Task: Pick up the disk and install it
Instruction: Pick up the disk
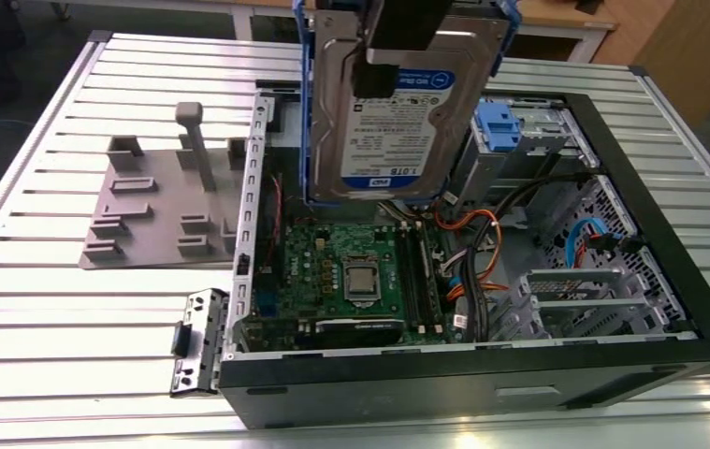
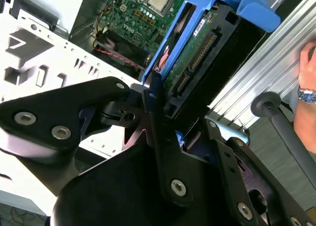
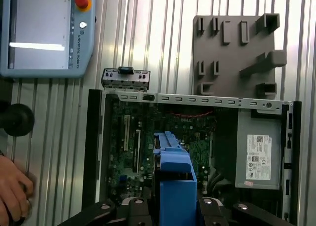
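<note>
My gripper is shut on the disk, a silver hard drive with a white-and-blue label in a blue plastic carrier. It holds the disk upright in the air over the open computer case, above the motherboard. In the second wrist view a black finger presses the carrier's side, and the disk shows its connector edge. In the first wrist view the blue carrier sticks out from between the gripper jaws. The silver drive cage with a blue latch stands inside the case at the far right.
A grey fixture plate with raised blocks lies on the slatted table at the exterior view's left. Orange and black cables run inside the case. A grey power supply box, a teach pendant and a person's hand are nearby.
</note>
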Robot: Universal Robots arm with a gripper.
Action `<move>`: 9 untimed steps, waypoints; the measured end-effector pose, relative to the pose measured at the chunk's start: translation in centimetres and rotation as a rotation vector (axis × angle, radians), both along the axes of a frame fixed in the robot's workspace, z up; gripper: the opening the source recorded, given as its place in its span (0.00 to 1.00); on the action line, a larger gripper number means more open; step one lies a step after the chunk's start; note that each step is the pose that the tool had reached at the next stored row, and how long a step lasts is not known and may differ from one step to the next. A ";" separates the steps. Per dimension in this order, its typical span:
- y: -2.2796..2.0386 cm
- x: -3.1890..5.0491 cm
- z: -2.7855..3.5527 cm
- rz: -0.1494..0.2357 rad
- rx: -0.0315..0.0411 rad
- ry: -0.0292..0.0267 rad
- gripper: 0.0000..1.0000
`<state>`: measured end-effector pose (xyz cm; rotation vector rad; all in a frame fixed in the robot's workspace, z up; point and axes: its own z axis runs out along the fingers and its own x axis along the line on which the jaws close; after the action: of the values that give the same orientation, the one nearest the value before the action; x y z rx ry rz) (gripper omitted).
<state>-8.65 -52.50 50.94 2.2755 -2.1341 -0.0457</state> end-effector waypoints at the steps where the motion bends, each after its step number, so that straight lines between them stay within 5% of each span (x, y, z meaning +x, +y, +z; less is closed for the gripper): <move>1: -0.01 0.23 -0.01 0.000 0.0000 0.0001 0.36; 9: -0.06 2.02 -0.04 0.000 0.0000 0.0011 0.36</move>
<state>-6.63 -52.56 50.90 2.2749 -2.1336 -0.0469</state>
